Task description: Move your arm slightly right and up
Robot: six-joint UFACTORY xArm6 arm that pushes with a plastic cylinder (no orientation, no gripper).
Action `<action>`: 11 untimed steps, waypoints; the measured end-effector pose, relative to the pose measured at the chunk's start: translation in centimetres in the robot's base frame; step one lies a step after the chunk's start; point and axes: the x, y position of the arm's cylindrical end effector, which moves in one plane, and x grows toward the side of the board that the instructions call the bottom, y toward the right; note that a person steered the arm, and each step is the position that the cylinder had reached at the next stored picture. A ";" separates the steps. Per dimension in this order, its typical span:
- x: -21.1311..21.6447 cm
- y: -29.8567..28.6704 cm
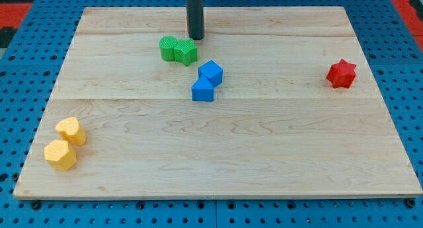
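My tip (195,38) stood near the tabletop's (264,155) top edge, just above the two touching green blocks (178,50); this end effector was a bare rod grasping nothing, its upper part cut off by the view's top. Two blue blocks (207,81) touched below them. A red star-like block (342,73) sat far right; two yellow blocks (65,145) lay bottom left.

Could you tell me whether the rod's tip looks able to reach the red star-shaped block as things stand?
Probably yes: my tip sits just above the green blocks, and bare wooden board lies between it and the red star-shaped block at the view's right.
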 end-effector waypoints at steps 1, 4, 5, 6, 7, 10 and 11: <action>0.0 2.3; 0.0 5.6; 0.0 7.8; 0.2 10.5; 0.2 12.3; -3.4 4.9; -2.6 -4.9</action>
